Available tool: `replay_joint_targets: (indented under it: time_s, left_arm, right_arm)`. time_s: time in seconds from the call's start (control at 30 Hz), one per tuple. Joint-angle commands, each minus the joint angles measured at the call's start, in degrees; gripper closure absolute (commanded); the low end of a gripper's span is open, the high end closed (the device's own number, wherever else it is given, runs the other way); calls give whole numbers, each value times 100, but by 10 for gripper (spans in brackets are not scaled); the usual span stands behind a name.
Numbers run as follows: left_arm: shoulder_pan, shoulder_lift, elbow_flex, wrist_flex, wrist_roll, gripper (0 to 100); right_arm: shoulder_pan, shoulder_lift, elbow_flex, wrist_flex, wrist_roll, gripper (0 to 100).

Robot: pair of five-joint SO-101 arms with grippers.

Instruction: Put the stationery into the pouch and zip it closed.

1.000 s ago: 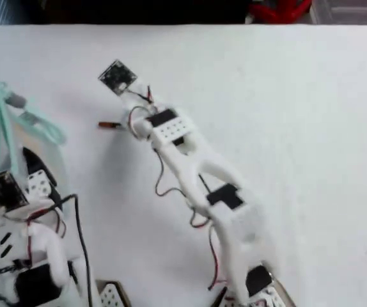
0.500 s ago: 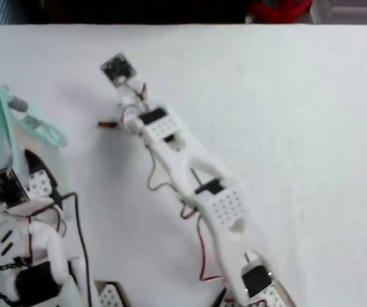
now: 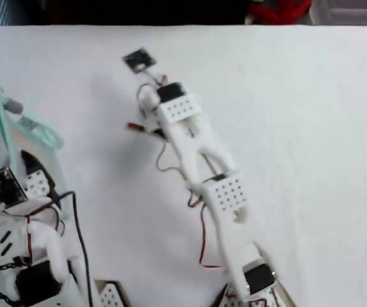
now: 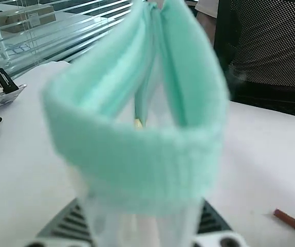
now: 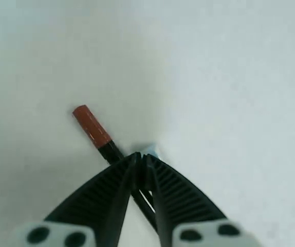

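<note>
Presently at an early-to-middle stage, by judgement: one item gripped but not yet delivered, the zip undone. Desk [image 3: 311, 128]: white, carrying all task items. Pouch [image 4: 137, 170]: mint-green fabric band round a clear, soft body; in the high view it sits at the desk's left edge, in front of the left arm. Its mouth gapes wide, the zip fully undone, so it is ready to receive items but closing is wholly left to do. A pale tip [image 4: 137, 122] shows inside the mouth, too blurred to identify, so whether anything is already stowed cannot be told. Left claw [image 3: 35, 171]: jaws standing either side of the pouch's clear lower wall, pinching it and holding the mouth raised. Right claw [image 5: 140, 159]: out near the desk's middle, well apart from the pouch, jaws drawn together on the barrel of the pen [image 5: 92, 126]. Pen: slim, black barrel, red-brown end poking out beyond the fingertips; whether it is lifted clear of the desk cannot be told. Remaining, by judgement: carry pen to pouch, drop it in, draw the zip.
</note>
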Motion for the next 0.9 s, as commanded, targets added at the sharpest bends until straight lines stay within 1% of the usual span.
replay_joint_targets:
  time_s: [0.0, 0.07, 0.23, 0.3, 0.4, 0.47, 0.57, 0.63, 0.7, 0.77, 0.87]
  left_arm:
    - [127, -66, -185, -88, 35, 976]
    - [365, -66, -229, -62, 35, 976]
    - [1024, -66, -281, -88, 35, 976]
    - [1235, -66, -273, -88, 35, 976]
    - [1684, -66, -281, -88, 35, 976]
    - [2070, -66, -281, -88, 35, 976]
    - [2686, -66, -290, -105, 35, 976]
    - [3046, -66, -281, -299, 35, 976]
    - [3319, -66, -255, -563, 35, 976]
    - [3398, -66, -255, -651, 35, 976]
    - [3380, -66, -193, -563, 35, 976]
  right_arm:
    - [207, 4, -369, 1341, 818, 981]
    - [163, 92, -325, 1789, 1178, 981]
    - [593, -66, 747, 1763, 1266, 981]
    - [708, -330, 1319, 1763, 1600, 981]
    - [743, -1147, 2163, 1754, 1960, 981]
    - [725, -1991, 2681, 1745, 2066, 981]
    - [716, -3407, 3323, 1578, 2470, 981]
    - [778, -4207, 3684, 1103, 2708, 981]
    - [936, -4690, 4176, 242, 2752, 981]
    - [1015, -4840, 4730, -919, 2585, 981]
    - [980, -4664, 5758, -2905, 2303, 981]
